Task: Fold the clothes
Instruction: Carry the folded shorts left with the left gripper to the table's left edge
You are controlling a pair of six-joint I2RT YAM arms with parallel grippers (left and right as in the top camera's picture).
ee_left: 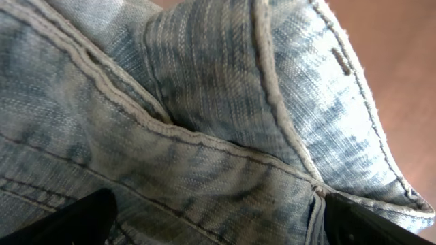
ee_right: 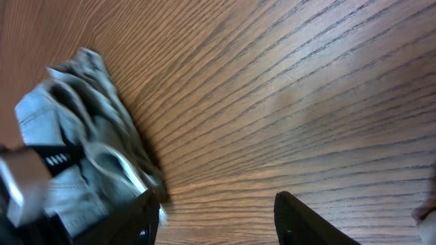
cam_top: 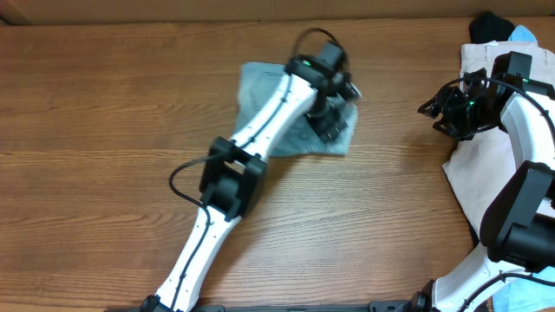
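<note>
The light-blue faded denim shorts (cam_top: 258,87) lie bunched in the middle of the wooden table. My left arm reaches over them, and the left gripper (cam_top: 333,122) sits at their right edge. In the left wrist view the denim (ee_left: 204,116) with its seams fills the frame. The left gripper's (ee_left: 218,228) fingers are spread wide, with the cloth right under them. My right gripper (cam_top: 444,111) is open and empty above bare table, to the right of the shorts. In the right wrist view the right gripper (ee_right: 218,218) sees the shorts (ee_right: 75,129) at far left.
A pale beige cloth (cam_top: 475,165) lies at the table's right edge under my right arm. A black item (cam_top: 490,26) and a blue item (cam_top: 525,33) sit at the back right corner. Bare wood (cam_top: 104,113) spreads to the left of the shorts.
</note>
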